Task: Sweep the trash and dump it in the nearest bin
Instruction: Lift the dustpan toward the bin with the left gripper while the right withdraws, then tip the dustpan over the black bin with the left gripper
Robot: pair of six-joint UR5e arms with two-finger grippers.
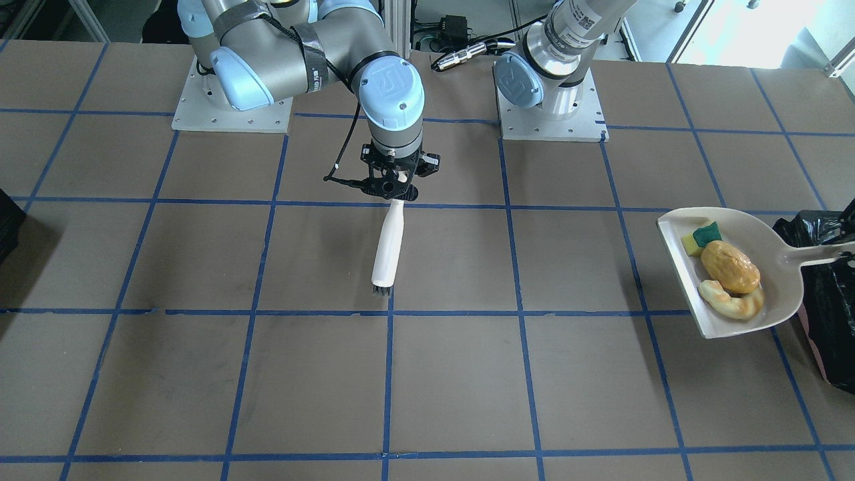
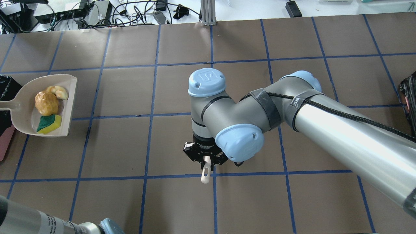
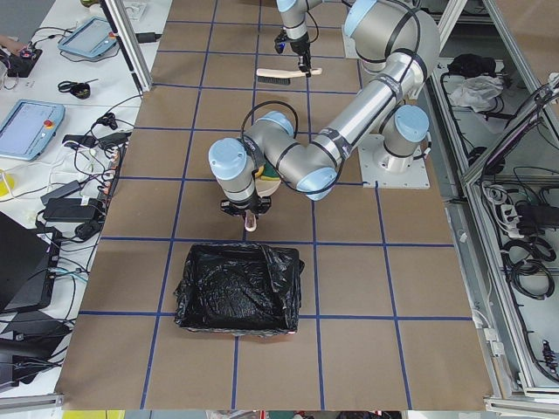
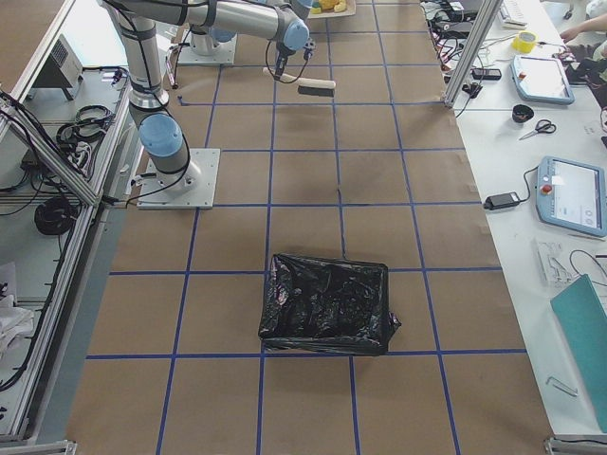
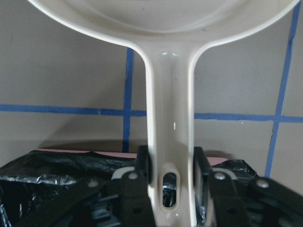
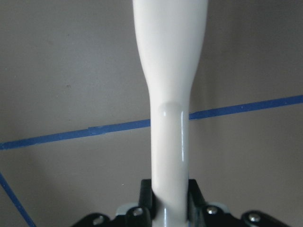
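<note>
Firstly, the count: three pieces of trash, one dustpan, one brush, two bins, two arms each with one tool.

The trash is a brown potato-like lump (image 1: 730,266), a pale croissant-like piece (image 1: 725,300) and a yellow-and-green sponge block (image 1: 703,238). All three lie inside the beige dustpan (image 1: 768,230), with the lump in the middle touching the other two.

The left tool (image 5: 171,166) is clamped on the end of the dustpan's handle, one finger on each side. The pan itself sits over the bench (image 1: 467,374), just beside the left-end bin (image 3: 238,288). The handle and tool reach over the edge of that bin's crinkled black bag. A strip of pink side shows under the bag in the overhead view.

The right tool (image 6: 169,194) is clamped on the handle end of the white brush (image 1: 389,244). The brush points away from the robot near the bench's middle, dark bristles at its far tip, well apart from the dustpan.

The right-end bin (image 4: 327,303), also lined in black, stands at the opposite end of the bench.

The bench is brown board marked into squares by blue tape, with two grey base plates bolted on. White side tables flank it, carrying a teach pendant (image 4: 574,194), scissors (image 4: 536,128) and loose cables.

As to obstructions, in the exterior left view the left arm covers most of the dustpan. In the overhead view the right arm hides much of the bench's centre.
</note>
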